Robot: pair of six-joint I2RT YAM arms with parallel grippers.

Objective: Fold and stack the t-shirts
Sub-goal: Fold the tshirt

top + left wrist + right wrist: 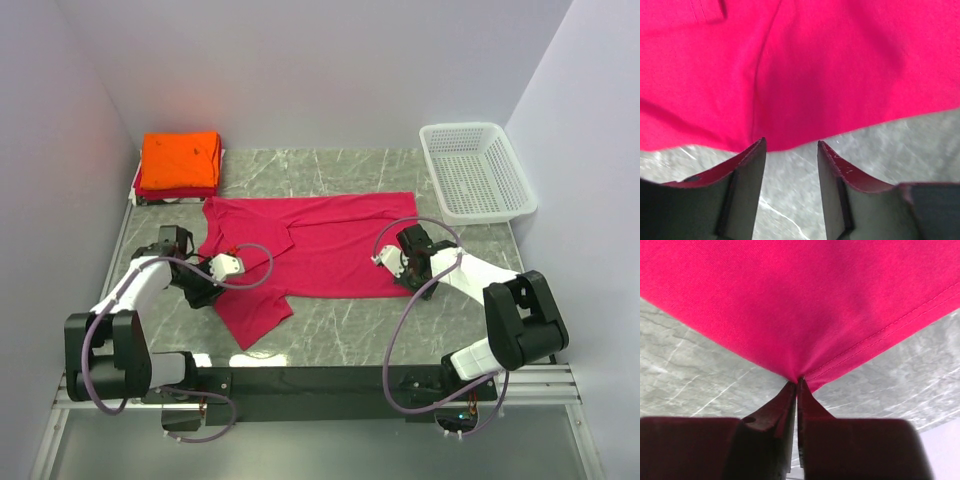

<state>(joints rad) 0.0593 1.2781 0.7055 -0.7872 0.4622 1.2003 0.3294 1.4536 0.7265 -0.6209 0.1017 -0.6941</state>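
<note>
A crimson-pink t-shirt (320,245) lies spread across the middle of the grey marble table, one sleeve hanging toward the near edge. My right gripper (396,262) is shut on the shirt's near right hem corner (801,375), lifting it slightly. My left gripper (212,283) is open at the shirt's left side, its fingertips (757,150) just short of the fabric edge (790,100), nothing between the jaws. A folded stack with an orange t-shirt (180,158) on top of a red one (176,189) sits at the back left.
A white plastic mesh basket (474,171) stands at the back right. White walls close in the table on the left, back and right. The arms' black base rail (320,380) runs along the near edge.
</note>
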